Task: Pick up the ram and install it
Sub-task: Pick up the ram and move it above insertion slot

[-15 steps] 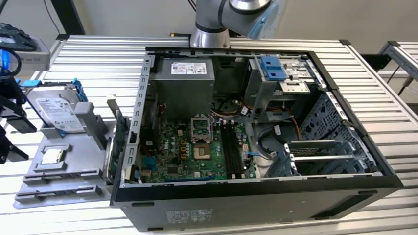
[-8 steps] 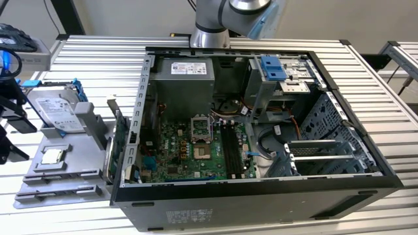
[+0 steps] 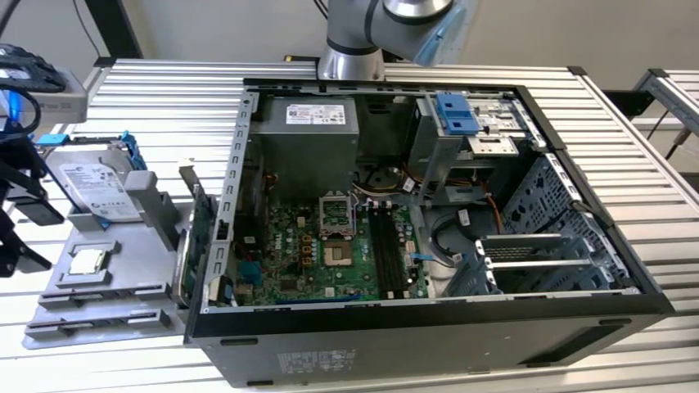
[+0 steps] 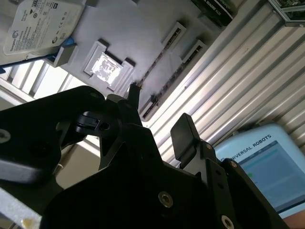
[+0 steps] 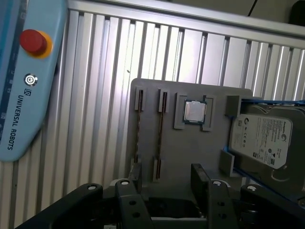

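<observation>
The ram (image 5: 161, 125) is a thin dark stick seen edge-on, standing in a slot of the grey holder tray (image 5: 190, 157). A second thin stick (image 5: 138, 136) stands in the slot beside it. My gripper (image 5: 167, 177) hangs above the tray's near end, open, with nothing between its black fingers (image 5: 135, 174). In the second wrist view the gripper (image 4: 159, 107) is also open, with the slotted sticks (image 4: 164, 55) beyond it. In the exterior view the tray (image 3: 110, 270) lies left of the open computer case (image 3: 437, 327), whose long dark memory slots (image 3: 385, 241) run across the motherboard.
On the tray sit a square silver processor chip (image 5: 195, 112) and a hard drive (image 5: 261, 138) in a blue bracket. A pale blue teach pendant (image 5: 19, 81) with a red button lies on the ribbed metal table (image 5: 95, 95). A green card (image 3: 200, 237) stands against the case's left wall.
</observation>
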Robot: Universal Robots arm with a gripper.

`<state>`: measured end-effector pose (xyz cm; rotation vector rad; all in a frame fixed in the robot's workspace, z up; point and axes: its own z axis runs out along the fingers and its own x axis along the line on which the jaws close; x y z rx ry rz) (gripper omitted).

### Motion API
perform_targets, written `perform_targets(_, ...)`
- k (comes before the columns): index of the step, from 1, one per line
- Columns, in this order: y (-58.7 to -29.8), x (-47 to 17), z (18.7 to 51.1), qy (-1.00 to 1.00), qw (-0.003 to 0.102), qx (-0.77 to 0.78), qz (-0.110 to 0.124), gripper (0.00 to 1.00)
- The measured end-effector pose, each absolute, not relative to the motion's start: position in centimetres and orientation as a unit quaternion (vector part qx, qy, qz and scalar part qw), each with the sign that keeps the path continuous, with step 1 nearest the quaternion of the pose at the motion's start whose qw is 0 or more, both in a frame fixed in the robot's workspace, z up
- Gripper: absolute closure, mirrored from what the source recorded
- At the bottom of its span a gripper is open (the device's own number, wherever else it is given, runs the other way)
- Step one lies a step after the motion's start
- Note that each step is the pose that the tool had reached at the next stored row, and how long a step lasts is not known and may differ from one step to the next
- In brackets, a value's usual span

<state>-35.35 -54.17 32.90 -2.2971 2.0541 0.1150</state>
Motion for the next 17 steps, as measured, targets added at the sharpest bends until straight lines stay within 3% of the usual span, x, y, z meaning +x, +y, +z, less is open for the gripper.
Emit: perform_targets(17, -54.17, -35.35, 32.31, 0.666, 0.029, -0.745, 0.037, 0.0)
